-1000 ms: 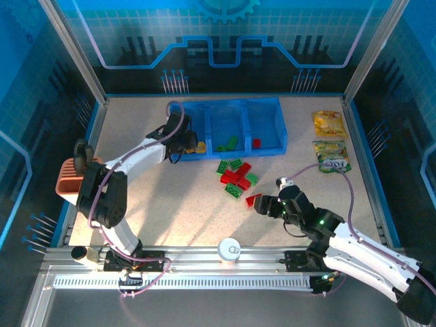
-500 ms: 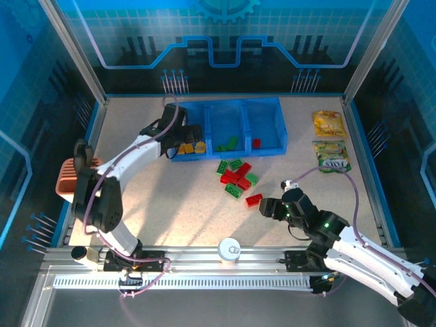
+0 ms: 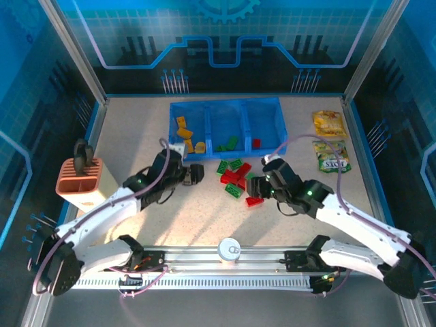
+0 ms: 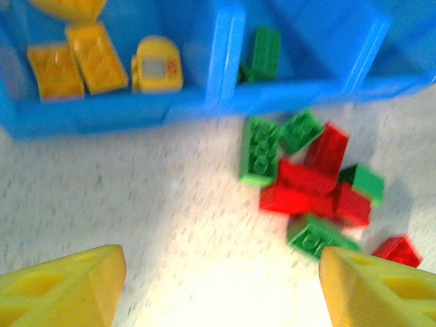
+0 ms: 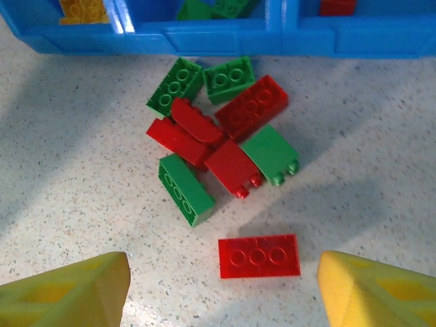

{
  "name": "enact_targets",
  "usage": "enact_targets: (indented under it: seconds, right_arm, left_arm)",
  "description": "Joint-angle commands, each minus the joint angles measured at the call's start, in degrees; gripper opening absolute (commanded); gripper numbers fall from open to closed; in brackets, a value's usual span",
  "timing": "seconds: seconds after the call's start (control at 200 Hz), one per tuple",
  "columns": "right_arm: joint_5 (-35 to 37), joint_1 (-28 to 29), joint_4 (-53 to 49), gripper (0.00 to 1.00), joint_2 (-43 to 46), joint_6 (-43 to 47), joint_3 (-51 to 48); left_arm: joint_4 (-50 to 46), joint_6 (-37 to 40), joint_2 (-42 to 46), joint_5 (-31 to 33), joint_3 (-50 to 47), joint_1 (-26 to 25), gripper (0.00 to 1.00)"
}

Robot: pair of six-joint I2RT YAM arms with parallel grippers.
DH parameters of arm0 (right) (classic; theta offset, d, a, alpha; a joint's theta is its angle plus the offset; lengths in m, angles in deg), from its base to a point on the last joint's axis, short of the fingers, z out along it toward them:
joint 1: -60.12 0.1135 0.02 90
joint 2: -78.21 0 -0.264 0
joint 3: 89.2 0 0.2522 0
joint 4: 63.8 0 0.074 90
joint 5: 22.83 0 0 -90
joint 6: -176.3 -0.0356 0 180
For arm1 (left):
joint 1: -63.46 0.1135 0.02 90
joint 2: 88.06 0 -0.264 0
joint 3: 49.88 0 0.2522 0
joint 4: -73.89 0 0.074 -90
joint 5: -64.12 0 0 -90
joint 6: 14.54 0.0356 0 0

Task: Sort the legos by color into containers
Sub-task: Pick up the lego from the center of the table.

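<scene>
Top external: snack packets (image 3: 327, 124) lie right of tray (image 3: 225, 103).

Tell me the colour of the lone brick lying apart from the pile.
Red; the lone brick shows best in the right wrist view.

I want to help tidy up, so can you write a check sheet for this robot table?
Surface: speckled beige table.
Job's things: blue tray holds yellow bricks left, green bricks middle, red brick right; mixed pile and loose red brick lie in front.
Clutter: snack packets, pink holder, silver can.
Grippers: left gripper open, empty; right gripper open by loose red brick.
Cables: purple cable along each arm.
Surroundings: blue panels, metal rail.
</scene>
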Motion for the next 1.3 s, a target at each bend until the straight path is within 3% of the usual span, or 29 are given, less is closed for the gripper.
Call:
enact_targets:
  seconds: [0.0,0.225,0.415,0.92,1.116,1.296]
  right_arm:
    - [-4.5,0.4,-1.8,0.73,-6.5,4.0,4.4]
    - [-8.2,1.4,-1.5,0.69,-21.3,4.9,10.6]
    - [-8.4,1.6,-3.0,0.64,-30.4,5.2,14.5]
    - [-7.2,5.2,-5.5,0.61,-43.9,5.7,21.6]
    - [-6.4,7.4,-5.1,0.55,-45.8,4.7,22.1]
    - [-6.5,8.4,-5.0,0.56,-46.7,4.4,22.1]
  left_arm:
    - [2.8,-4.9,3.9,0.9,-5.9,-2.0,0.75]
    - [0.8,-8.4,12.0,2.5,-11.7,-7.8,0.75]
    - [-2.0,-9.7,14.9,3.6,-13.9,-9.7,0.74]
    - [-2.2,-10.1,17.2,5.1,-15.3,-10.9,0.74]
    - [-2.7,-10.2,17.5,5.4,-15.7,-11.0,0.74]
    - [-3.3,-10.5,18.7,5.8,-16.2,-11.0,0.73]
